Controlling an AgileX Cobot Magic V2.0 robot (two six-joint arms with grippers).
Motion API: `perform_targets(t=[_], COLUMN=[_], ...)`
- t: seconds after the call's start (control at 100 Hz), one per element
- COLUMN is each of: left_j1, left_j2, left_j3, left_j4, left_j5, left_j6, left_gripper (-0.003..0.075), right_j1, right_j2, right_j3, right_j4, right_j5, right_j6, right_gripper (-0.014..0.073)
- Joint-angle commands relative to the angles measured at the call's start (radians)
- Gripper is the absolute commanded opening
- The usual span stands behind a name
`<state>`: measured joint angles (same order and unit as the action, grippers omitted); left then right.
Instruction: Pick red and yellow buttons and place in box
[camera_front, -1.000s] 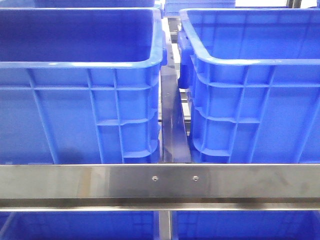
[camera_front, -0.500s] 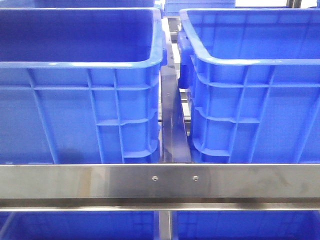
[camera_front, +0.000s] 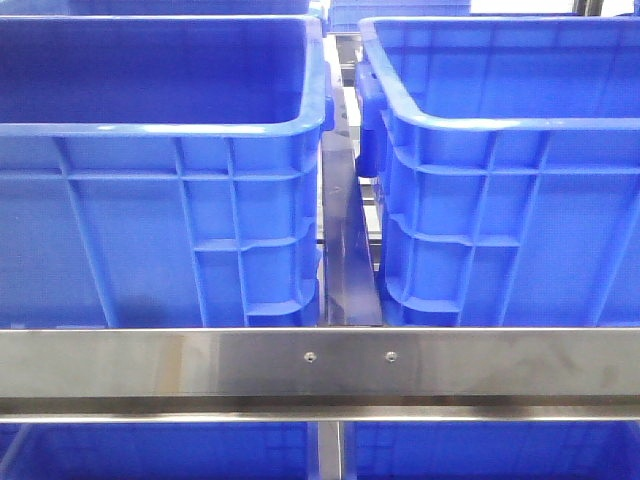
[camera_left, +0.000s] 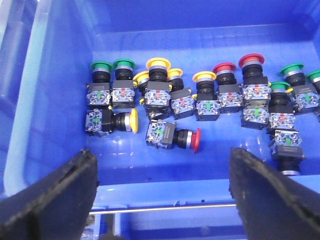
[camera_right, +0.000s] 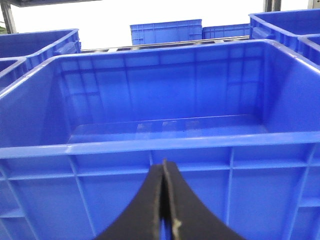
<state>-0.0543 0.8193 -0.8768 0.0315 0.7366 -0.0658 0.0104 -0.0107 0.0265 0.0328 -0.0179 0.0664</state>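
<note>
In the left wrist view a blue crate (camera_left: 55, 100) holds several push buttons with red, yellow and green caps. One red button (camera_left: 175, 136) and one yellow button (camera_left: 112, 121) lie on their sides nearest my left gripper (camera_left: 162, 195); another lies as near at the right, and the rest are in a row behind. My left gripper is open and empty above the crate's near wall, its fingers (camera_left: 55, 200) wide apart. My right gripper (camera_right: 163, 167) is shut and empty, just outside the near wall of an empty blue box (camera_right: 160, 145). Neither gripper shows in the front view.
The front view shows two large blue crates, left (camera_front: 160, 130) and right (camera_front: 500, 125), side by side with a narrow gap (camera_front: 345, 240) between them. A steel rail (camera_front: 320, 365) runs across in front. More blue crates (camera_right: 165, 31) stand behind in the right wrist view.
</note>
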Motion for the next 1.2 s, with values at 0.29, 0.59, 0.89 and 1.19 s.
perform_targets(t=[0.29,0.59,0.89,1.19], left_j1=[-0.172,-0.278,-0.284,-0.284], left_j2=[0.24,0.564,0.806,0.916], left_j3=[-0.143,-0.35,-0.51,-0.554], left_j4=[-0.041,-0.039,-0.039,-0.065], left_j5=[-0.081,-0.083,-0.06,-0.078], left_j6=[-0.003,-0.023,-0.026,-0.028], left_gripper=[0.051,0.051,0.051,0.051], right_j1=[0.002,0.002,0.002,0.002], right_j2=[-0.026,-0.026,-0.026,-0.026], right_j3=[-0.019,-0.019,-0.019,-0.019], right_j4=[-0.009,-0.009,-0.009,-0.009], right_j5=[-0.083,-0.083,-0.083,-0.083], right_j6=[-0.001,-0.001,-0.001,-0.001], right_gripper=[-0.0068,-0.0068,-0.0068,-0.0068])
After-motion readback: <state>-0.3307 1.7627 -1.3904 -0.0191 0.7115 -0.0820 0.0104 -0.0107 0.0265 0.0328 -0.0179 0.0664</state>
